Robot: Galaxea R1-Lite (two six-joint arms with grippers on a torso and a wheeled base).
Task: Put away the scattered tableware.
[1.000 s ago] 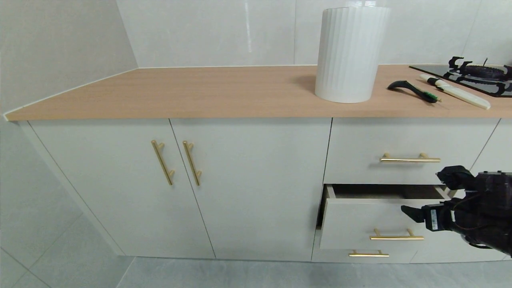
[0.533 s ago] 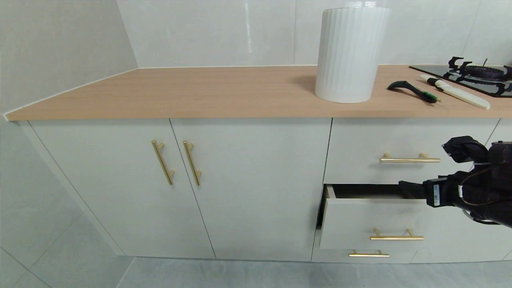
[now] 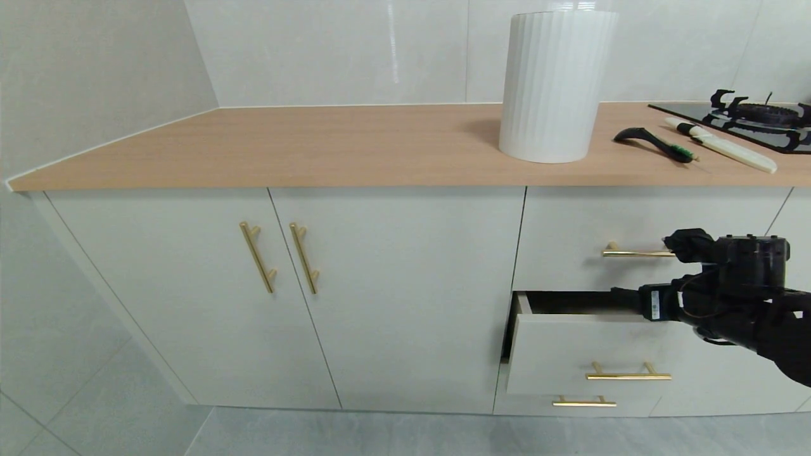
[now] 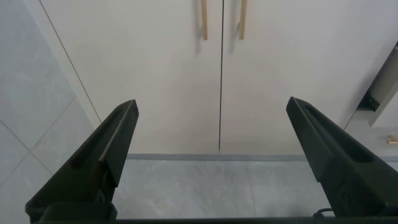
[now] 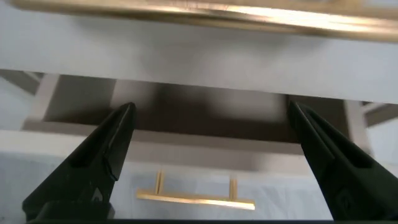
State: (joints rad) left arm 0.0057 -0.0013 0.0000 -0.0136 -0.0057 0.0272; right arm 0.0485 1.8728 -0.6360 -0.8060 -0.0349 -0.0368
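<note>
Jaws spread wide (nothing between them), the right gripper sits level at the part-open drawer. The black utensil and white utensil lie flat on the countertop, both slanting rear-left to front-right.

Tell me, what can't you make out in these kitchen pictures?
- Head view: the inside of the open drawer is hidden by its own front; in the right wrist view it lies in shadow.
- Head view: the right edge cuts off the hob.
- Head view: the right gripper covers the right end of the top handle.
</note>
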